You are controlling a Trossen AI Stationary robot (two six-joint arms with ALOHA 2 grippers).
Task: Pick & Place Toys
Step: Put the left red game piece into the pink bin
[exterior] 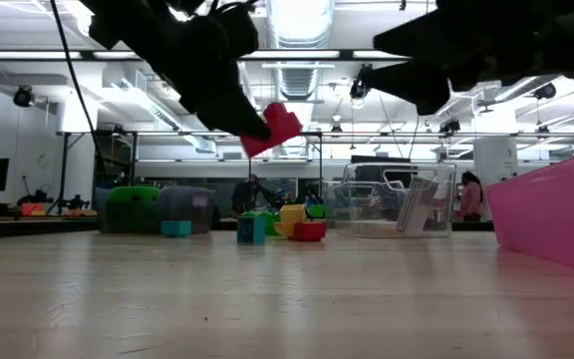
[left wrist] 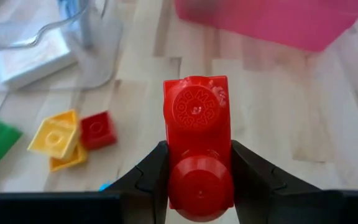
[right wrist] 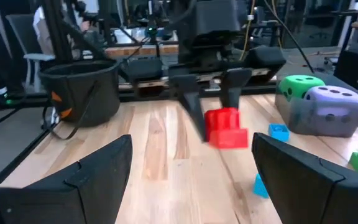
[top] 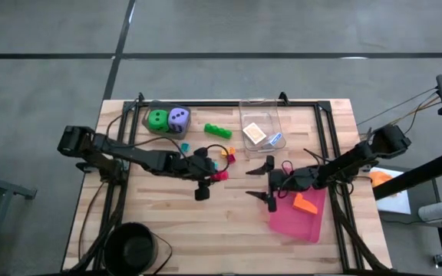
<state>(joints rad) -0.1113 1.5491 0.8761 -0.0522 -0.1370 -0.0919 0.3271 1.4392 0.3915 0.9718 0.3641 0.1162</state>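
My left gripper (top: 218, 175) is shut on a red two-stud brick (left wrist: 197, 143) above the middle of the table. My right gripper (top: 268, 182) is open and empty just right of it, facing the brick (right wrist: 226, 128), at the left edge of the pink tray (top: 296, 221). An orange brick (top: 305, 204) lies in the tray. Green (top: 157, 119) and purple (top: 179, 117) dice sit together at the far left. A green brick (top: 217, 130) and small yellow (left wrist: 58, 135), red (left wrist: 98, 129) and blue (right wrist: 278, 132) bricks lie on the table. Two packets (top: 255, 133) lie in the clear box. My left gripper pinches the red brick's two long sides (left wrist: 171, 163) between its two fingers, at the end nearer the wrist. The fingers come slanting down from the table's left and lie along the brick. The brick sticks out past the fingertips, tilted and clear of the table (exterior: 273, 128).
The clear plastic box (top: 261, 115) stands at the far middle. A black bucket (top: 133, 245) stands at the near left edge. Bare wood lies between the grippers and the near edge (top: 221, 230).
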